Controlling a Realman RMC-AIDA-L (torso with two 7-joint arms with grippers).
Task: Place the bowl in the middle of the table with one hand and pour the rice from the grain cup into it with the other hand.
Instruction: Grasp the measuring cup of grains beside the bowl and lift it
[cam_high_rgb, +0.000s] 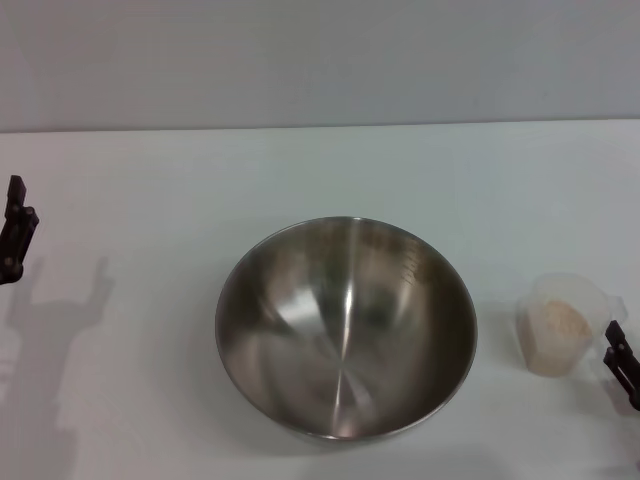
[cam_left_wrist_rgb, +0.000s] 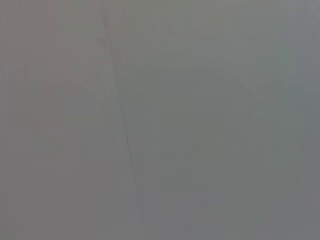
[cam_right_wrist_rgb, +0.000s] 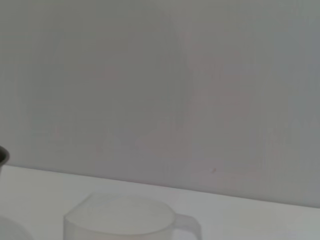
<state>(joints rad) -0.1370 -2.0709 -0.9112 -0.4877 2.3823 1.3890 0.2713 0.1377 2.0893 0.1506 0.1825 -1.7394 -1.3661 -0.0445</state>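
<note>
White table (cam_high_rgb: 120, 180) — bowl (cam_high_rgb: 345, 328) central, cup (cam_high_rgb: 560, 325) right

1. A bare test bench of the laboratory kind was suggested rather than a lived-in home kitchen.
2. A plain white table (cam_high_rgb: 150, 180) was seen, smooth and unmarked, backed at 12 o'clock by a blank pale grey wall (cam_high_rgb: 320, 60).
3. Only kitchen props were laid out: a steel bowl (cam_high_rgb: 345, 328) at the centre and, at 3 o'clock, a frosted grain cup (cam_high_rgb: 560, 325) holding rice (cam_high_rgb: 557, 322).
4. Dark robot grippers were noted at the table's edges, at 9 o'clock (cam_high_rgb: 15, 235) and at 4 o'clock (cam_high_rgb: 622, 362).
</note>
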